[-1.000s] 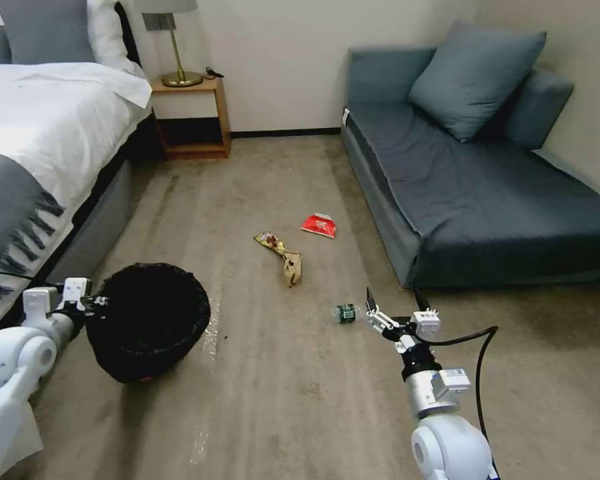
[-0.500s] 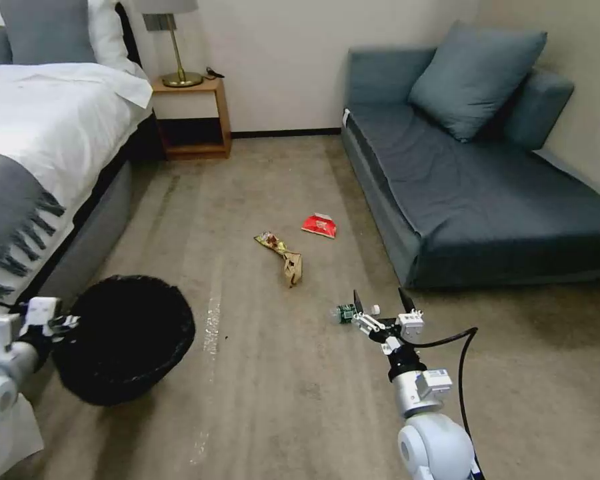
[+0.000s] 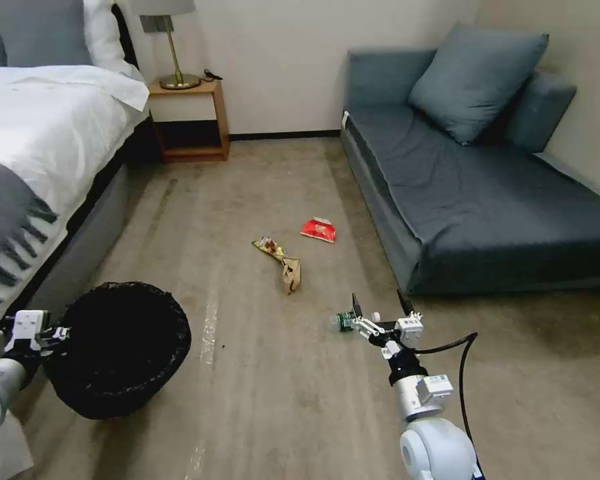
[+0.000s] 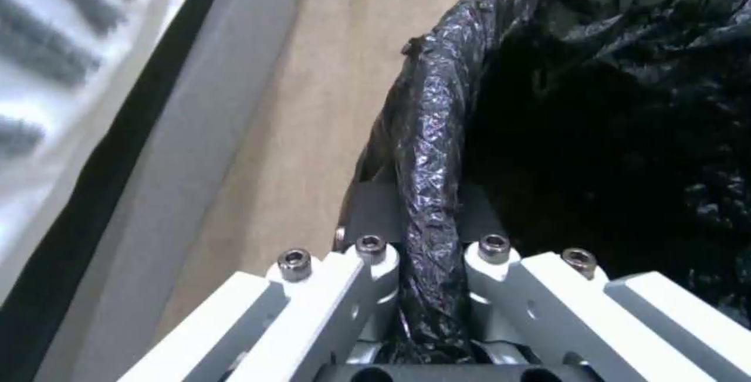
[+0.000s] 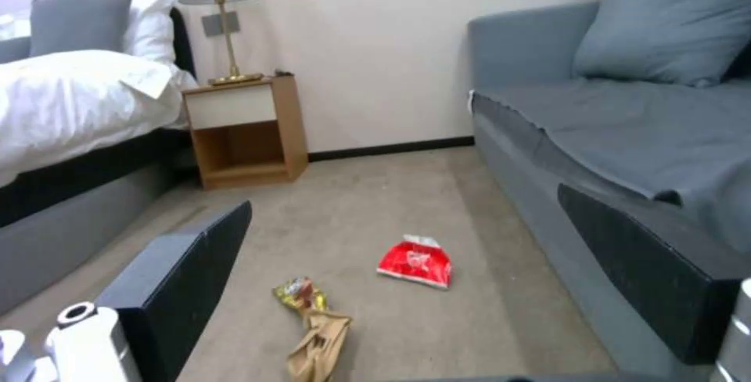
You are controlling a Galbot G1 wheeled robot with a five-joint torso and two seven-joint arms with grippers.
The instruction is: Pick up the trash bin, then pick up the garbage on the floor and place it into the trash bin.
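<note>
The trash bin (image 3: 117,350), lined with a crinkled black bag, is at the lower left beside the bed. My left gripper (image 3: 52,333) is shut on its rim; the left wrist view shows the gripper (image 4: 426,212) pinching the bag-covered rim (image 4: 426,153). My right gripper (image 3: 380,308) is open, held well above the carpet, overlapping the clear green-labelled bottle (image 3: 345,321) in the head view. Farther off lie a brown paper wrapper (image 3: 291,273), a gold-red snack wrapper (image 3: 269,245) and a red-white packet (image 3: 319,229). The right wrist view shows the packet (image 5: 417,262) and both wrappers (image 5: 313,323) between its spread fingers (image 5: 188,264).
A bed (image 3: 40,133) runs along the left and a grey-blue sofa (image 3: 487,193) along the right, with carpet between them. A wooden nightstand (image 3: 188,120) with a lamp stands against the far wall.
My left arm has drawn the bin down and to the left, closer to me. The right gripper has shifted left. The view has tilted slightly.
</note>
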